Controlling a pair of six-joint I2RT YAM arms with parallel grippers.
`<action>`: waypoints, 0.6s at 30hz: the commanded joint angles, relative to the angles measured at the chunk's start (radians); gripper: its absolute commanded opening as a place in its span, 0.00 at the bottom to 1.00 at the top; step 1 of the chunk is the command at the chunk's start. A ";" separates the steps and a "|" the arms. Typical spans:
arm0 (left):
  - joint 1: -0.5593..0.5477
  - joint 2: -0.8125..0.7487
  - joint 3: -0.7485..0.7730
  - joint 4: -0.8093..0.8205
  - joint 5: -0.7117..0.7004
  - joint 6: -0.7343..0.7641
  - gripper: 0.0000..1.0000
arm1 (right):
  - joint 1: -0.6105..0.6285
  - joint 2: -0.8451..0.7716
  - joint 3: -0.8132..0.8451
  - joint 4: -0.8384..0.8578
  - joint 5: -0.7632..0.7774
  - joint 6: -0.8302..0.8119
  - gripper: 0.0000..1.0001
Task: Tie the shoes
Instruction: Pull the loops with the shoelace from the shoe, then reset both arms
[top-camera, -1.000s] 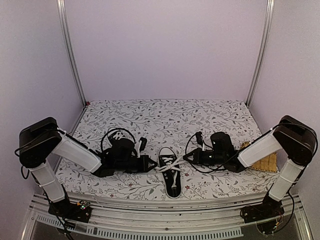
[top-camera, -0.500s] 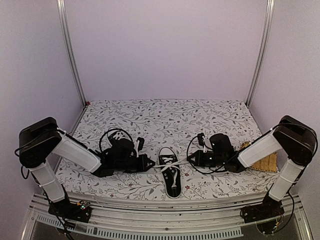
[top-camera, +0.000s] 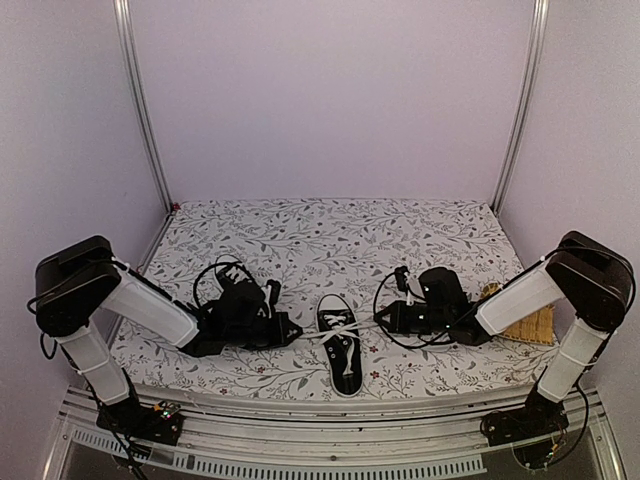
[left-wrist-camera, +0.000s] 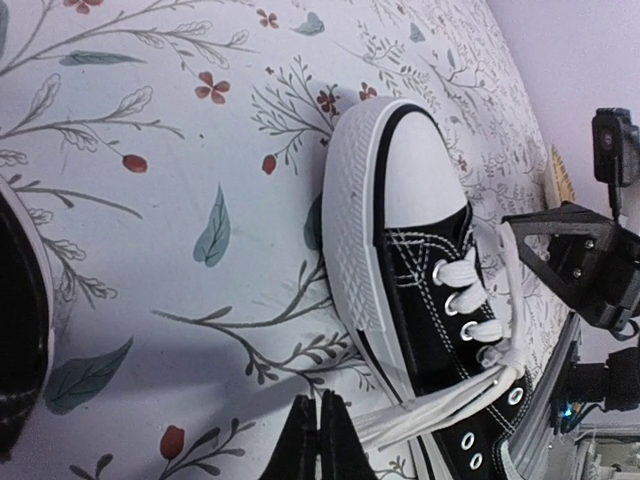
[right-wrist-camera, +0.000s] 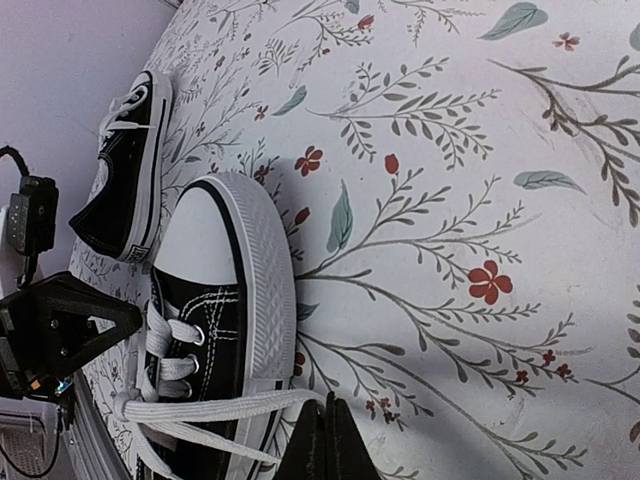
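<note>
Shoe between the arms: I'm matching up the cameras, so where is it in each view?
Top external: the shoe, bottom centre.
Left wrist: the shoe, right of centre.
Right wrist: the shoe, lower left; the other shoe sits upper left.
Shared landmark: its white lace, pulled out sideways.

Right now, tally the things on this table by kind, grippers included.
Black sneakers: 2
Grippers (left gripper, right gripper), each shut on a white lace: 2
Tan board: 1
Total: 5
</note>
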 joint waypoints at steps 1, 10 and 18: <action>0.018 -0.025 -0.015 -0.048 -0.041 -0.019 0.00 | -0.005 -0.012 -0.018 -0.013 0.040 -0.011 0.02; 0.019 -0.047 -0.029 -0.071 -0.070 -0.033 0.00 | -0.007 -0.026 -0.028 -0.026 0.069 -0.007 0.02; 0.022 -0.058 -0.038 -0.084 -0.078 -0.048 0.00 | -0.007 -0.026 -0.031 -0.028 0.076 -0.003 0.02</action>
